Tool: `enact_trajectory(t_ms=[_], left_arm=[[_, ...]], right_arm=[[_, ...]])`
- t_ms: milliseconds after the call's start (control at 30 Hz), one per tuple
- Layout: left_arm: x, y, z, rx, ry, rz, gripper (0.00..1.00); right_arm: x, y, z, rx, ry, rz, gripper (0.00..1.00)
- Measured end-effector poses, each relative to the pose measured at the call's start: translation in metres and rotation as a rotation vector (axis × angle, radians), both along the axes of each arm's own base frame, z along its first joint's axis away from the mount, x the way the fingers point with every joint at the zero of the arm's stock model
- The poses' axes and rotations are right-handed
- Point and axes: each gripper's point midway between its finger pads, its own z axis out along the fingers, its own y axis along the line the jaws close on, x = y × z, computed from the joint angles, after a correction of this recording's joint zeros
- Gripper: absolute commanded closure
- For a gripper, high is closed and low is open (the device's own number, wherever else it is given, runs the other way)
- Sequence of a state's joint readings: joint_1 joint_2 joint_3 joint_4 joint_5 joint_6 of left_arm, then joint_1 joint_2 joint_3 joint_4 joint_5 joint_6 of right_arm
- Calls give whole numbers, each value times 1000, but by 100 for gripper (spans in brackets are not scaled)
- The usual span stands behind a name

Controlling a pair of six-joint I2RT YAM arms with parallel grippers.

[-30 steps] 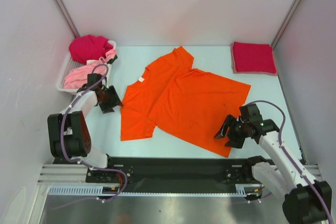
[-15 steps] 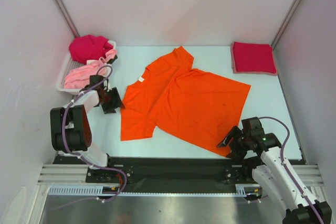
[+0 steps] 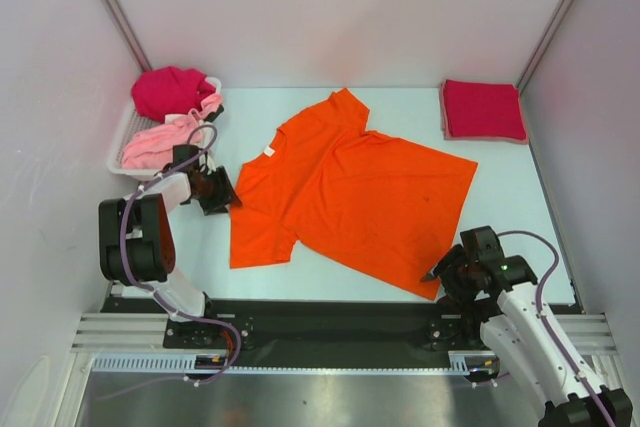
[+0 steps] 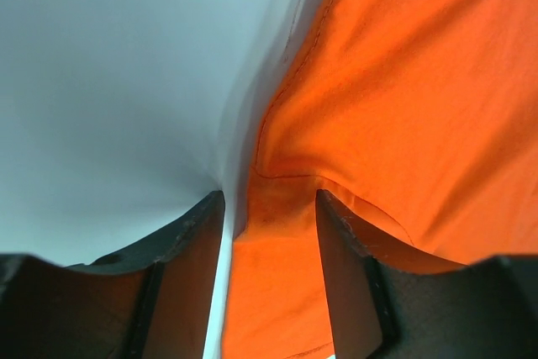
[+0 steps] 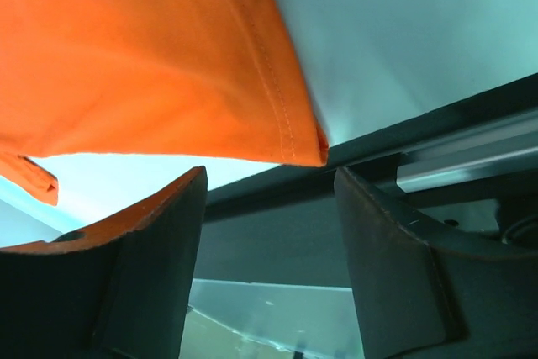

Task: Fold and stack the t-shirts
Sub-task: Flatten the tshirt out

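The orange t-shirt [image 3: 350, 197] lies flat and unfolded across the middle of the bench [image 3: 500, 162]. In the last second we have dropped the right gripper [image 3: 440, 272] to the shirt's lower-right hem corner and nudged the left gripper [image 3: 222, 192] onto its left edge. Both grippers are spread and pinching nothing yet, so we judge that the first fold's grasp comes next.

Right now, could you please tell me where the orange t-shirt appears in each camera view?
Top external: the orange t-shirt lies spread flat mid-table, collar toward the left.
Left wrist: it fills the right half, its edge running down the middle.
Right wrist: it sits upper left, a hemmed corner reaching the centre.
Shared landmark: the pale table borders the shirt's edge in every view.
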State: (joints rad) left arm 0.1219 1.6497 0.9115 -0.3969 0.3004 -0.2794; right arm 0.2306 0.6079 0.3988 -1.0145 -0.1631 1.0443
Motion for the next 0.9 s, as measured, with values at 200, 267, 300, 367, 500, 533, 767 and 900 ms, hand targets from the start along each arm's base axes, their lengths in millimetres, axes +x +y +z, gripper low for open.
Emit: enact_trajectory(t_ms=[200,267,300,367,500,533,767,900], left_arm=[[1,0,-2,2,-12,0,56],[0,1,-2,5,-15,1,56],[-1,1,-2,6,-16,2,56],[-3,1,-2,8,-15,3,57],[-3,1,-2,10,-15,4,64],[-4,1,-2,10,-14,3,64],[-11,2,0,18,-18,8,69],[-11,3,5,29,-33,15,74]], right_arm=[[-9,0,-16,-7,82,-34,36],[-11,0,-18,-6,96,-44,36],[-10,1,-18,-4,95,-50,36],[-9,1,-17,1,96,-62,36],[-8,1,-17,-1,98,-84,36],[-8,0,-18,-3,98,-87,37],[-7,0,-17,1,101,-117,48],[-6,0,-17,3,102,-124,62]])
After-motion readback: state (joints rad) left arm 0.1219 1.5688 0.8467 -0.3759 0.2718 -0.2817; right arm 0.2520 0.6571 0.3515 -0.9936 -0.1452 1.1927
